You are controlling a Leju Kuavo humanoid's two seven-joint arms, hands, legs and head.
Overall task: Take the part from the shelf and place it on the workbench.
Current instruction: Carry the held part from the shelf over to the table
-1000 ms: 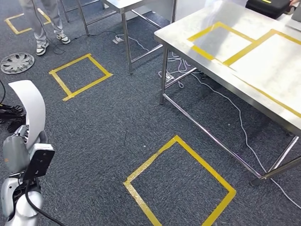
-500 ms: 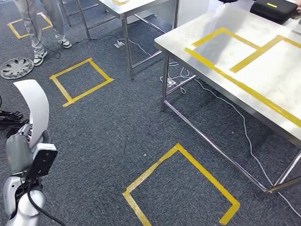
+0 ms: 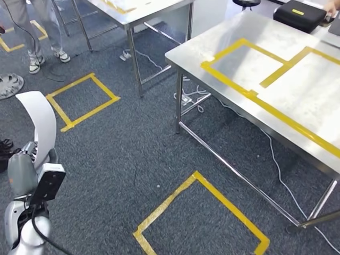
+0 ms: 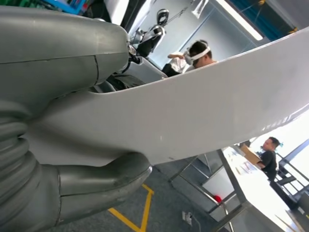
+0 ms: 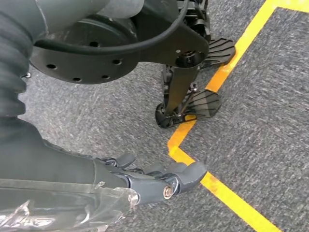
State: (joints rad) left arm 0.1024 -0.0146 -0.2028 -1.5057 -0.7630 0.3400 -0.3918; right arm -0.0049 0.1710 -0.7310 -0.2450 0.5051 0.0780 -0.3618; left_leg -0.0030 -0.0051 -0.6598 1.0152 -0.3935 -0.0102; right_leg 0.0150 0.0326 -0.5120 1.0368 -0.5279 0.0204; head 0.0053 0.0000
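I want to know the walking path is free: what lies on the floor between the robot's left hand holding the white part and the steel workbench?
In the head view, grey carpet with a yellow tape square separates the left hand, gripping the white part, from the workbench.

the room is bright, with even light from above. the steel worktop (image 3: 277,90) shines with soft white glare, most at 3 o'clock in the head view, and the yellow tape (image 3: 256,98) on it looks pale there. a faint shadow lies on the carpet (image 3: 132,154) under it. the head view is sharp, though lines lean a little near the edges. in the left wrist view the white part (image 4: 204,111) is close and soft, and strong daylight washes out the 4 o'clock corner. a ceiling light strip (image 4: 238,19) glows at 1 o'clock. the right wrist view is dimmer, with the hand (image 5: 160,179) a bit blurry.
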